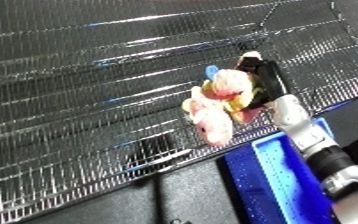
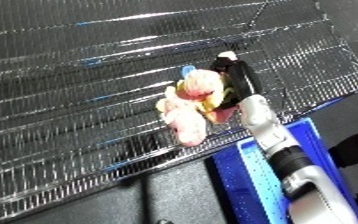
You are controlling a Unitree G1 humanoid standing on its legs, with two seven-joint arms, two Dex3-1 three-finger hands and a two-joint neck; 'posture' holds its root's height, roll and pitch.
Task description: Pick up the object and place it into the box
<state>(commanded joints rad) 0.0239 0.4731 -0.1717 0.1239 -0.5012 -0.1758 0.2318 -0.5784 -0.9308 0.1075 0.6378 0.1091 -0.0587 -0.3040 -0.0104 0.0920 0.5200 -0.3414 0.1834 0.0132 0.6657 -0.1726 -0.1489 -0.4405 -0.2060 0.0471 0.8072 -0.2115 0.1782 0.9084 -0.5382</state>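
1. Right hand (image 1: pixel 262 80) curled round pink plush toy (image 1: pixel 213 111); toy hangs above wire mesh surface (image 1: pixel 87 100)
2. Pick looks done; carry to blue bin (image 1: pixel 278 175) and release remain

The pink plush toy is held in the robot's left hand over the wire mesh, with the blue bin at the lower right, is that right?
Not quite: it is the right hand that holds the pink plush toy, as the left eye view shows; no left hand is visible. The rest stands: the toy is over the wire mesh, and the blue bin is at the lower right.
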